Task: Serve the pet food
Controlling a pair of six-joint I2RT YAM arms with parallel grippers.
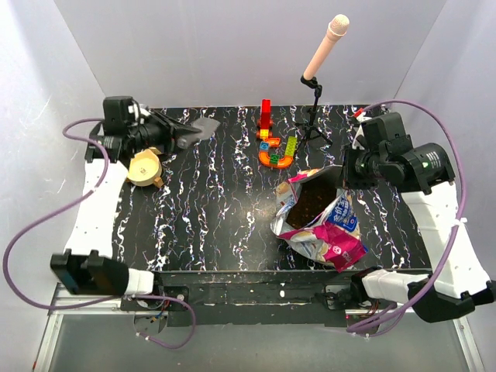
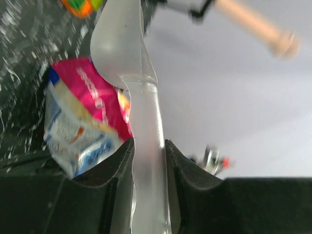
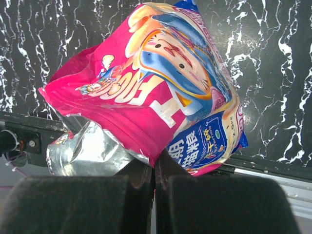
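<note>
Brown pet food [image 1: 314,203] is sitting in the pink foil bag [image 1: 335,236] the right pincer [image 1: 346,177] is pinching, far right of the left pincer [image 1: 182,138] squeezing a clear scoop [image 1: 203,126].

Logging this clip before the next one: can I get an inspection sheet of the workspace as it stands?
Surface: black, white-veined table; no spilled kibble seen.
Job's things: pet food bag lies open at right, kibble showing inside; tan bowl at left, contents unclear.
Clutter: toy blocks and a microphone on a stand at the back.
Grippers: left gripper shut on a clear scoop, no kibble seen in it; right gripper shut on the bag's edge.
Cables: purple cables loop beside both arms.
Surroundings: plain white walls; nothing else seen.
</note>
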